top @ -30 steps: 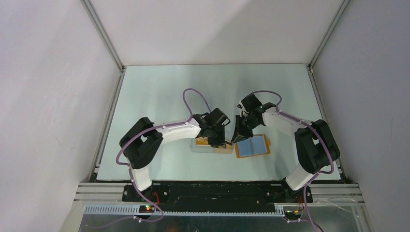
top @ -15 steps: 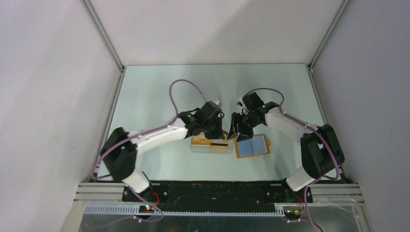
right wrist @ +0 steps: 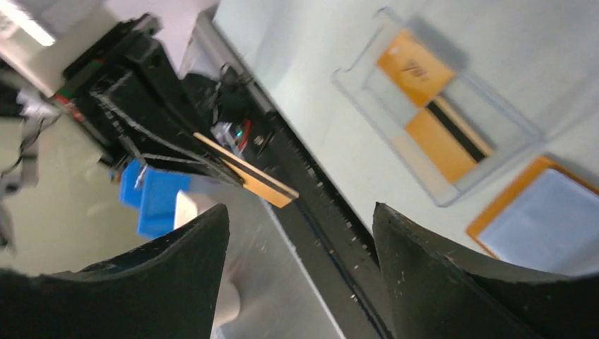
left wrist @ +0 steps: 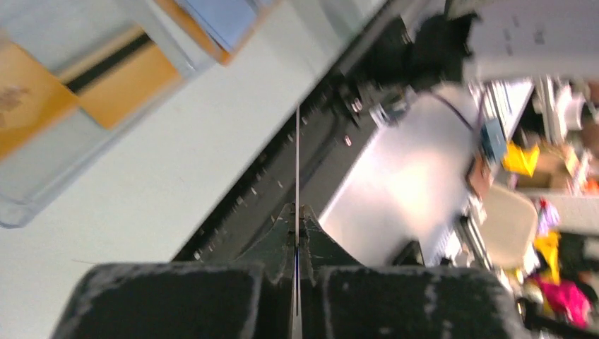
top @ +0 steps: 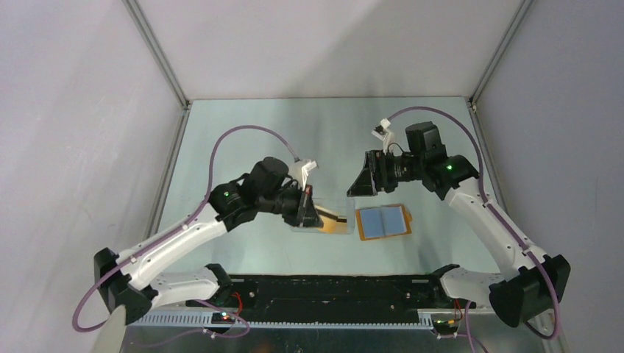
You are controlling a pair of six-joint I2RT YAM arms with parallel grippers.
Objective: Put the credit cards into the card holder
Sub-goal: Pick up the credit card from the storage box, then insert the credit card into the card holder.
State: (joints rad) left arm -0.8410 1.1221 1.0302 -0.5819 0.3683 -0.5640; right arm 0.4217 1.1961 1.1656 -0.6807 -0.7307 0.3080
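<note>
My left gripper (top: 313, 213) (left wrist: 297, 209) is shut on a golden credit card (right wrist: 247, 173) with a dark stripe. In the left wrist view the card (left wrist: 297, 155) shows edge-on as a thin line sticking out past the fingertips. It hangs above the clear box (top: 322, 221). Two more credit cards (right wrist: 413, 67) (right wrist: 443, 140) lie in that box. The card holder (top: 383, 222) (right wrist: 547, 212) lies open on the table, blue-grey pockets up, right of the box. My right gripper (top: 357, 187) (right wrist: 300, 208) hangs open and empty above the holder's far left side.
The clear plastic box (right wrist: 452, 120) sits between the two arms near the table's front edge. A black rail (top: 331, 290) with both arm bases runs along that edge. Metal frame posts (top: 158, 55) stand at the back corners.
The left gripper closed on a card at the box and lifted it while the arm swung back. The right gripper opened wide and rose almost straight up.
</note>
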